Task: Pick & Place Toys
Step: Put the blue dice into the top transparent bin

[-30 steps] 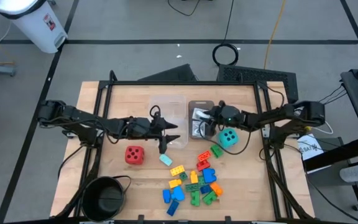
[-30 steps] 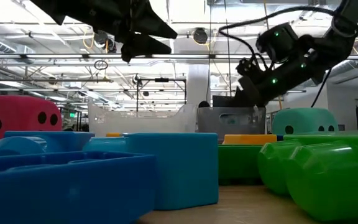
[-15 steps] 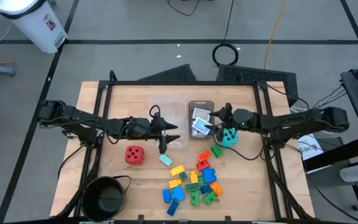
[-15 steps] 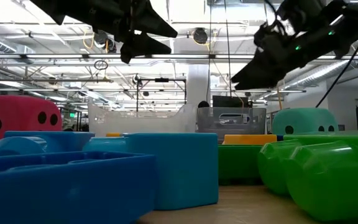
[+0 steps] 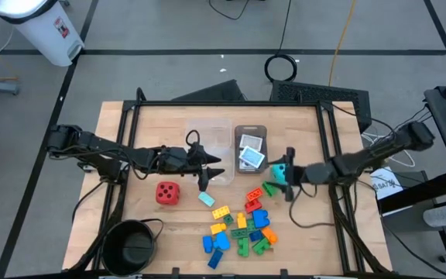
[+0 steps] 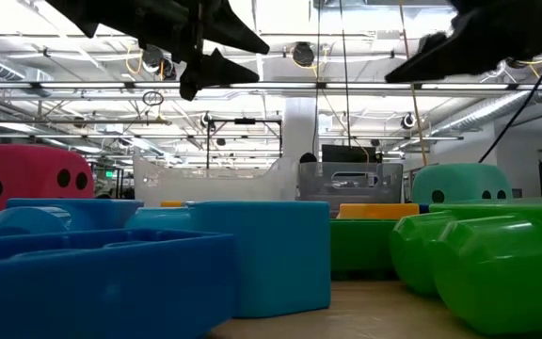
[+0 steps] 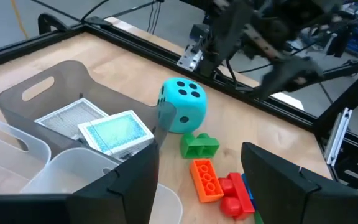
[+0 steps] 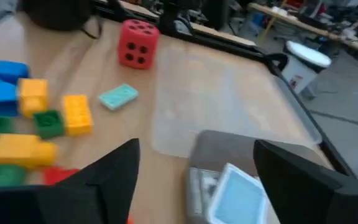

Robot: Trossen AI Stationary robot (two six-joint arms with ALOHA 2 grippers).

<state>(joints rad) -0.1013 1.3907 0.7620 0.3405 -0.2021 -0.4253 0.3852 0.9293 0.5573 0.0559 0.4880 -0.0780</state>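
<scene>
The right gripper [image 5: 288,184] hovers over the teal die [image 5: 280,172], fingers spread and holding nothing, beside the grey tray [image 5: 250,130] where three cards [image 5: 251,154] already lie. The left gripper [image 5: 205,172], also parted and empty, hangs by the clear tub [image 5: 210,128], apparently waiting. The red die [image 5: 167,193] sits apart on the table [image 5: 153,124]; a pale teal brick [image 5: 206,199] and the mixed brick pile [image 5: 241,228] remain unsorted, suggesting most of the job lies ahead.
</scene>
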